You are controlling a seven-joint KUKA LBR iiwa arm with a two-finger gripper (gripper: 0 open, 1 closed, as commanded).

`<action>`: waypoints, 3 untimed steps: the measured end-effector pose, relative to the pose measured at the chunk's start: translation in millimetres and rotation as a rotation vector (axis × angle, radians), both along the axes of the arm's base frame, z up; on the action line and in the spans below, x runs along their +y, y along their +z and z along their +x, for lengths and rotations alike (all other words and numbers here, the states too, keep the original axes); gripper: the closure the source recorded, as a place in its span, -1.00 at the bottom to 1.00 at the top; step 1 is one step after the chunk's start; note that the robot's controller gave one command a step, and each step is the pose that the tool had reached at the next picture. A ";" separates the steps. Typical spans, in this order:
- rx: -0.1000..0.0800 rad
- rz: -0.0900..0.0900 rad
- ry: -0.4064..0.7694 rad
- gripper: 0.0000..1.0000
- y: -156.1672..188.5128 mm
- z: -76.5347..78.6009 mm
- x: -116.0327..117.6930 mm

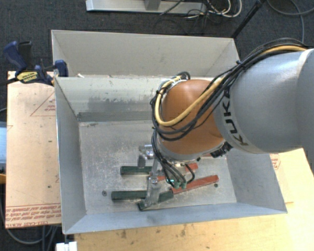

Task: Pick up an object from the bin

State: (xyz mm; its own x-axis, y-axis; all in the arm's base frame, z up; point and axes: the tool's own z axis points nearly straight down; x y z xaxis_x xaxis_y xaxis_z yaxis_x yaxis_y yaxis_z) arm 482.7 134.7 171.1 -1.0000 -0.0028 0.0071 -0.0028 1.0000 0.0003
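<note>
My gripper (155,188) hangs low over the front middle of the bin floor, under the arm's orange cover. Its tip is down among three dark green bars. One lies flat just left of it (126,195). A second lies a little farther back (132,170). A short third piece (146,205) lies right under the tip, by the front wall. Whether the tip touches any of them is hidden. To the right of the gripper a reddish-brown bar (200,182) lies on the floor, its left end hidden under the gripper.
The bin's front wall rises close in front of the gripper's tip. The arm and its cables cover the right and middle of the bin. Bare scratched floor stretches to the left and back left.
</note>
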 end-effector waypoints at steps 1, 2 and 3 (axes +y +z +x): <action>-0.018 0.004 -0.006 -1.00 -102.2 0.4 0.9; -0.009 0.001 -0.123 -1.00 -70.7 1.0 5.7; -0.007 0.001 -0.143 -1.00 -71.7 -2.7 20.3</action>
